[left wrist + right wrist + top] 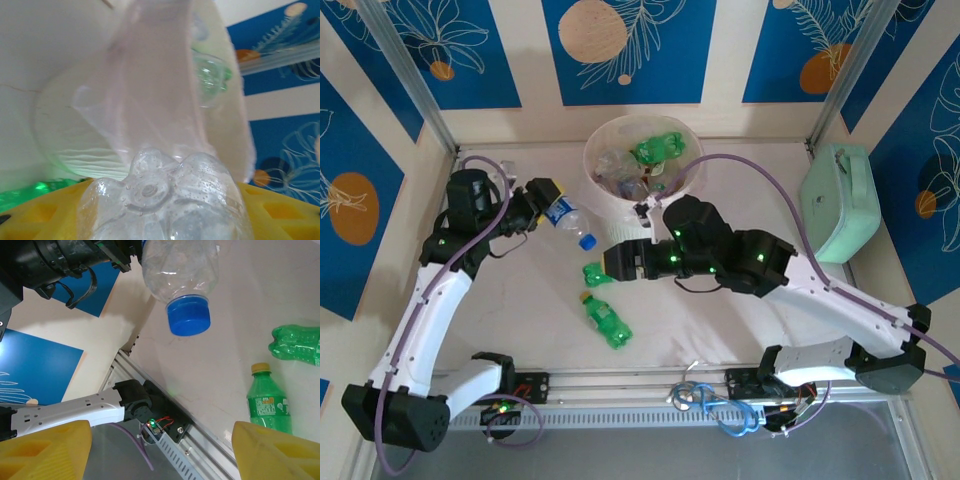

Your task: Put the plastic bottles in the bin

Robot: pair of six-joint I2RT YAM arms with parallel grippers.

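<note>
My left gripper (pixel 546 196) is shut on a clear bottle (pixel 567 216) with a blue label and a blue cap, held above the table just left of the bin (pixel 610 135). In the left wrist view the bottle's base (pixel 160 200) sits between the yellow fingers (pixel 285 215), with the bin wall (pixel 150 100) ahead. The bin holds several bottles, one of them green (pixel 658 150). My right gripper (pixel 616 262) stands open high above a green bottle (pixel 593 274). Another green bottle (pixel 608 321) lies nearer the front. In the right wrist view my right gripper (pixel 160 455) has nothing between its fingers.
A mint-green case (pixel 840 200) stands at the right wall. An aluminium rail (pixel 640 385) with loose blue cables (pixel 720 408) runs along the front edge. The right arm (pixel 760 262) reaches across the table's middle, just in front of the bin.
</note>
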